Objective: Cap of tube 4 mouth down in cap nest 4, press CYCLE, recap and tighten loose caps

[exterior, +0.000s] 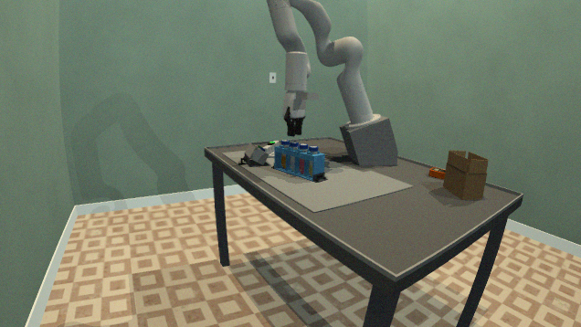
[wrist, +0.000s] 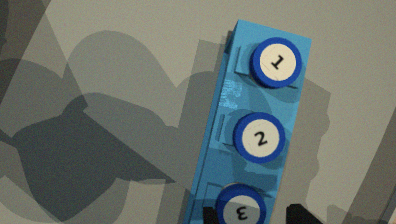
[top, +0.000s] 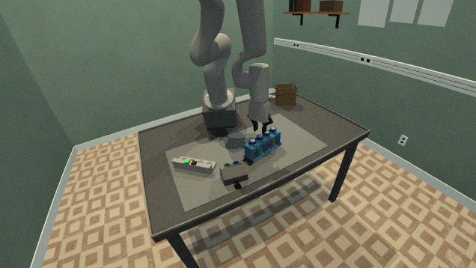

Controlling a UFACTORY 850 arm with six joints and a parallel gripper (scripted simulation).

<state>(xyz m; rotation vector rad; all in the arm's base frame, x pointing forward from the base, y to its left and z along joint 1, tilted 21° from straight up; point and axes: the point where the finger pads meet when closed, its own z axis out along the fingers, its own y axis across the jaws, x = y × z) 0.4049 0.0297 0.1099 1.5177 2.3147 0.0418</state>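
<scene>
The blue decapping station (top: pixel 248 153) (exterior: pixel 322 165) (wrist: pixel 246 31) holds four tubes, each with a blue cap. The cap of tube 4 (top: pixel 252 141) (exterior: pixel 285 143) sits on its tube at the end near the keys. The cap of tube 1 (top: pixel 273 129) (exterior: pixel 313 149) (wrist: pixel 277 62), the cap of tube 2 (wrist: pixel 259 137) and the cap of tube 3 (wrist: pixel 241 211) are on. Whether they are tight cannot be told. My gripper (top: pixel 260 131) (exterior: pixel 294 135) (wrist: pixel 253 215) is open and empty above the station. The green lamp (top: pixel 186 161) (exterior: pixel 272 142) is lit on the cap tray (top: pixel 192 168); no cap shows in its nests.
The key housing (top: pixel 234 174) (exterior: pixel 257 155) stands between tray and station, with blue CYCLE key (top: pixel 236 162) and green READY key (top: pixel 227 165). A brown box (top: pixel 286 95) (exterior: pixel 465 175) and an orange object (exterior: pixel 437 173) stand farther off on the table.
</scene>
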